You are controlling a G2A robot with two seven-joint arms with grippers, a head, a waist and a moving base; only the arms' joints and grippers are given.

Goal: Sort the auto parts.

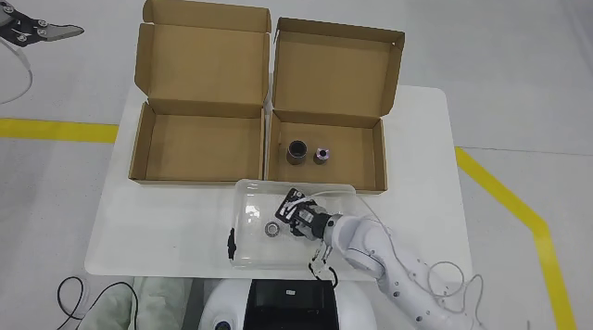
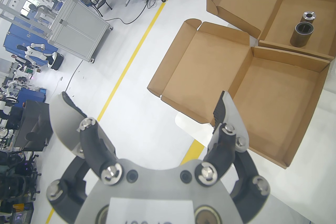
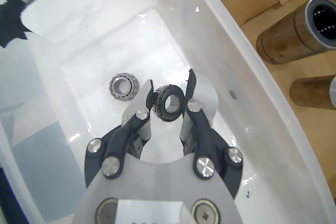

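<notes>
My right gripper [image 3: 170,80] is down inside the clear plastic bin [image 3: 236,33], shut on a dark tapered roller bearing [image 3: 170,105] that stands on edge between its fingertips. A second, silvery bearing [image 3: 124,87] lies on the bin floor just beside it, also seen from above [image 1: 272,229]. In the top view the right gripper [image 1: 298,211] is at the bin's middle. My left gripper [image 2: 144,96] hangs open and holds nothing, out over the floor to the left of the table [image 1: 42,31].
Two open cardboard boxes stand behind the bin. The left box [image 1: 199,149] has nothing in it. The right box [image 1: 357,158] holds a dark cylinder [image 1: 296,151] and a small metal sleeve [image 1: 321,155]. A black clip [image 1: 231,242] sits on the bin's left rim.
</notes>
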